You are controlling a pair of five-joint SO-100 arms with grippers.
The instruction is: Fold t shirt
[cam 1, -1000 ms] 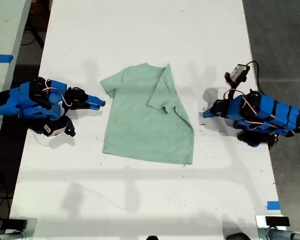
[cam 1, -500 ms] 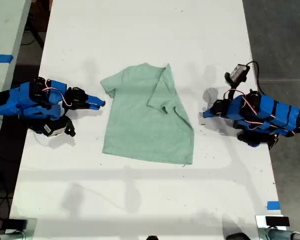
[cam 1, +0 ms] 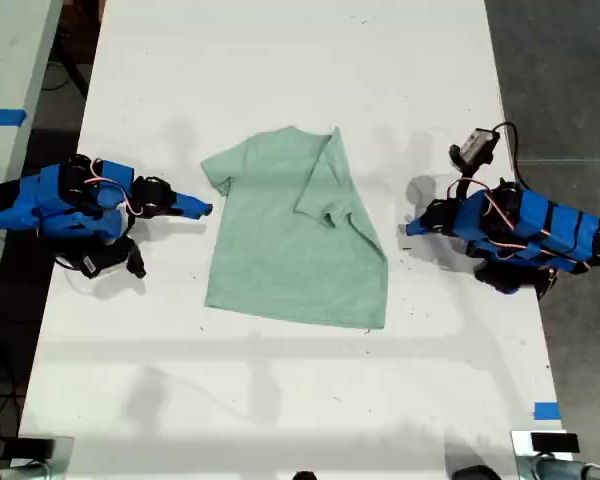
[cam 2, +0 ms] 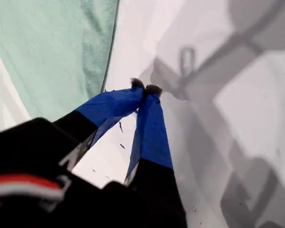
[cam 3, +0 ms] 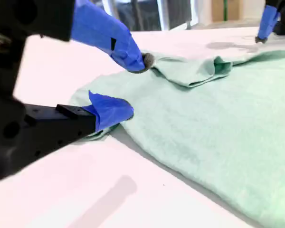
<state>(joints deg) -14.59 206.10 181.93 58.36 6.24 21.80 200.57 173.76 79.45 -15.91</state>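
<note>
White, hard and lightly speckled, the table (cam 1: 280, 60) carries the t shirt (cam 1: 280, 250) at its middle — soft mint knit, limp and matte, with one sleeve and side lapped over along the exterior view's right. My second claw (cam 3: 133, 86) stands spread at the flat sleeve. Thin cloth could slip free there, or the lower finger might bunch it instead of sliding under. My first claw (cam 2: 145, 89), pressed together, sits just off the folded edge.

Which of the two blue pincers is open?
My second pincer, at the exterior view's left beside the t shirt; my first pincer is shut.
</note>
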